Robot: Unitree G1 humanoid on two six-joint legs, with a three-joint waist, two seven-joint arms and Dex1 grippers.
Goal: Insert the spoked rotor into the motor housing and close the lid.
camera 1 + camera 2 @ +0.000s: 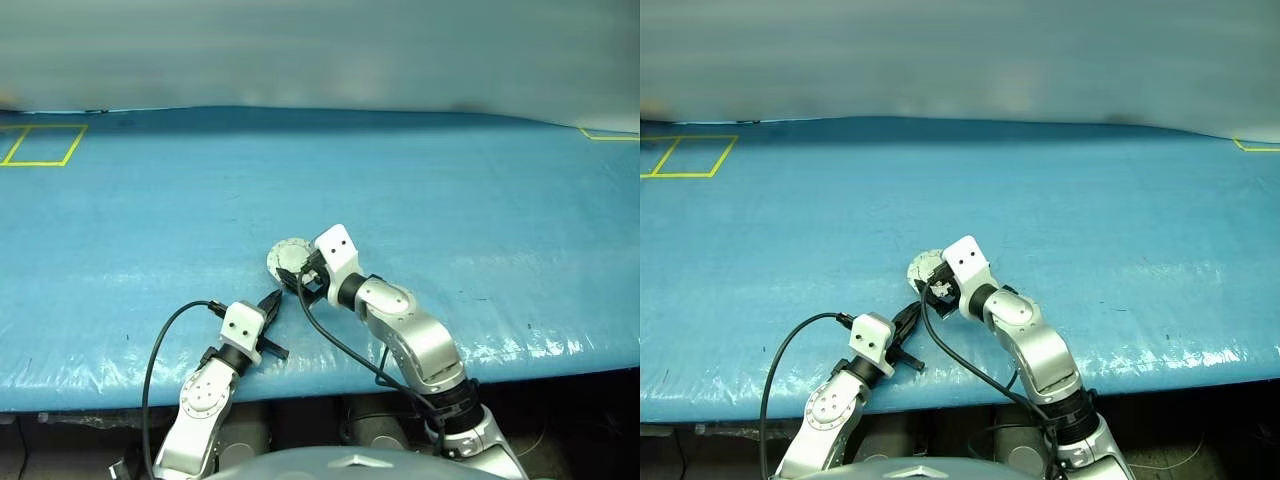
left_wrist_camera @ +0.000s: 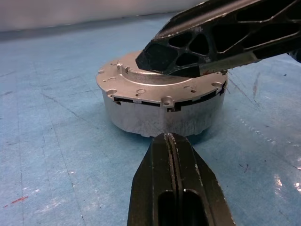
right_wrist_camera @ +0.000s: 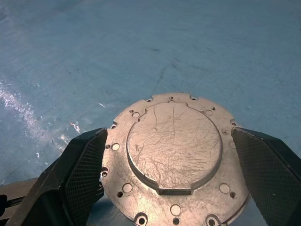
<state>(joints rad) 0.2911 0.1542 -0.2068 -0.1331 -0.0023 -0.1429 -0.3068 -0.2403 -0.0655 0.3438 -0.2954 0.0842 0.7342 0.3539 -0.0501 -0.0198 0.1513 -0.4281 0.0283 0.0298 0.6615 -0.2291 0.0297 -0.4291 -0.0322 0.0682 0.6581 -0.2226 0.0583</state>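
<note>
Blue sheeting covered the bench (image 1: 420,200) from edge to edge, creased and glossy near my side, with yellow taped outlines (image 1: 40,146) off at the far left corner and another yellow mark (image 1: 610,134) at the far right; the motor housing (image 2: 162,110) sat on that sheet close to the near edge, a little left of centre, upright and round, its silver wall plain; the lid (image 3: 174,155) lay flat on top of it, closed, showing its scratched grey outer face with the raised centre and a ring of small holes round the rim; my right jaws (image 3: 174,174) were spread wide, one black finger (image 3: 80,179) on each side of the lid, hanging just above it and gripping nothing; from my left wrist I saw one right fingertip (image 2: 160,59) low over the lid's raised centre, though whether it touched I could not tell; my left jaws (image 2: 171,141) were clenched tight on nothing, fingers pressed flat together, pointing level at the housing's side wall and stopped just short of it; a black cable (image 1: 160,345) looped from my left wrist over the bench edge.
</note>
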